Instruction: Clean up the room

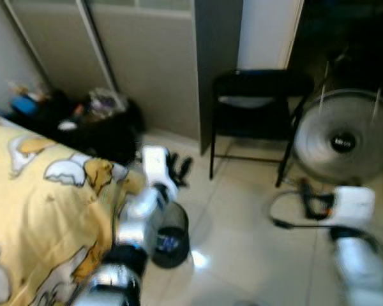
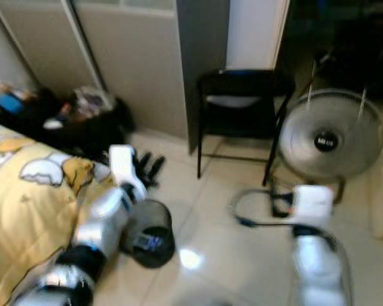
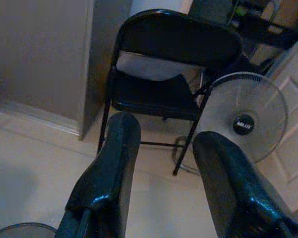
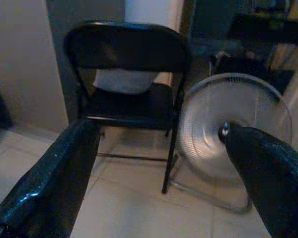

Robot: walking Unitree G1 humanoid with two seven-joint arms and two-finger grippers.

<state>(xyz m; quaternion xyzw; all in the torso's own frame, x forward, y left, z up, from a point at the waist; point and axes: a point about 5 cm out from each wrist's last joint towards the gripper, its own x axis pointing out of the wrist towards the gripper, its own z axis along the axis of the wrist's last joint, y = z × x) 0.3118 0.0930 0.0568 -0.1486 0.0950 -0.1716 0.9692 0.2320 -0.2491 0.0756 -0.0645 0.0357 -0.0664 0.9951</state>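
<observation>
Both grippers' fingers spread, empty; left gripper [image 1: 177, 171] seemingly above bin [image 1: 169, 234] rim.

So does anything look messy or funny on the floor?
Yes. Dark clutter is heaped against the wall beside the yellow bedcover.

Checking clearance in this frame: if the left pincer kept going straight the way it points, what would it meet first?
Probably the black folding chair: the left pincer, fingers open, points at its seat across bare floor. The fan stands beside it; depth is unclear.
</observation>
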